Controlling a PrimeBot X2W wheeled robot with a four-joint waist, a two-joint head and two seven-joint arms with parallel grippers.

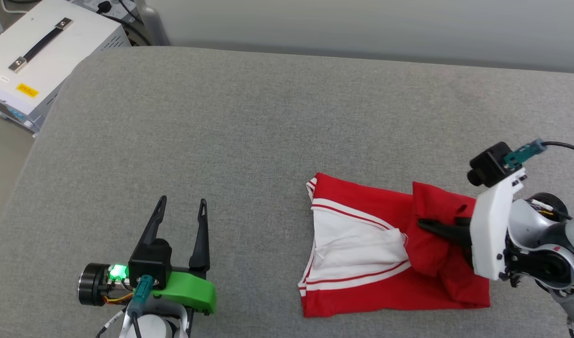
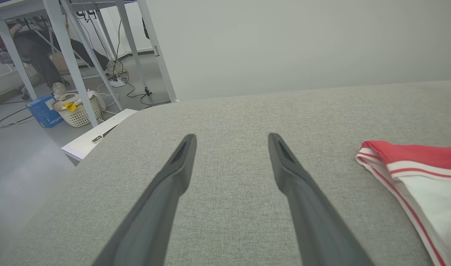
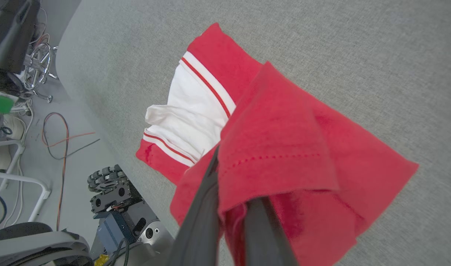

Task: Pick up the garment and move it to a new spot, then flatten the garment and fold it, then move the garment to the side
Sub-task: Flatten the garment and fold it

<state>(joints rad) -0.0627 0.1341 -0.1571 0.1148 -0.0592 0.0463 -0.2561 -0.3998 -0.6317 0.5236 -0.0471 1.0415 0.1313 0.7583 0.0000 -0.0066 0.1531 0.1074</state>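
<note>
1. On the desk's near right, the garment lies folded, with the right claw pinched on a raised red fold.
2. Left claw hovers wide, empty, well apart.
3. Likely folding it: carry the flap left over the garment, then lay it down.

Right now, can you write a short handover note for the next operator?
Left end effector: open, empty, over bare grey cushion, apart from the garment.
Right end effector: shut on a red flap of the garment, raised over its right half.
Garment: right side of the grey cushion, partly folded, white sleeve showing.
Done: seemingly moved, mostly folded. Left: probably lay the flap down, move garment aside.
</note>
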